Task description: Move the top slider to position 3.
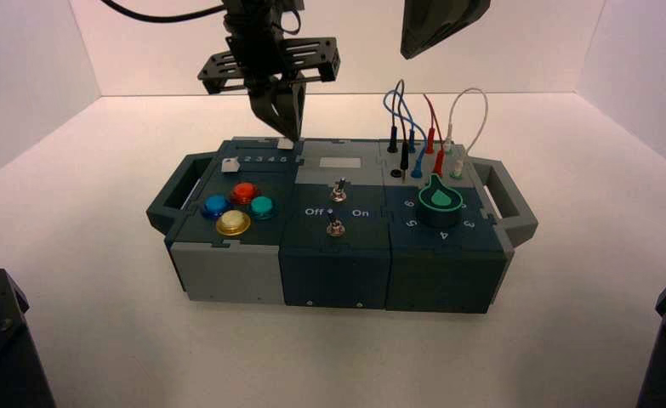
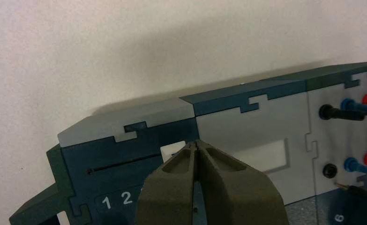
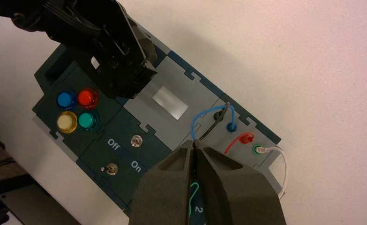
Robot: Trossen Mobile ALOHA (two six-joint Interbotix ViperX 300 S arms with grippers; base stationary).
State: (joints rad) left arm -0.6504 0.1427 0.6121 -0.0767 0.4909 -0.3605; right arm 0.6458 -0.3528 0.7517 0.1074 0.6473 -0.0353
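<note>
The box sits mid-table with the left gripper down at its far left edge, fingers pressed together, tip right against the top slider at the track's inner end — looks like the push step. Next it needs a short nudge back toward position 3 — visible left of the fingers; the right gripper, also closed, hangs idle over the knob side.

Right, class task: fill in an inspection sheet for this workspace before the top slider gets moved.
Surface: white table, box on it.
Job's things: slider knob at its slot's end nearest the box's middle; number row in front.
Clutter: nothing seen.
Tools: left tool shut, tip at the knob; right tool shut, raised over the box's right side.
Cables: blue, red and white wires plugged in, right rear.
Surroundings: white walls.
</note>
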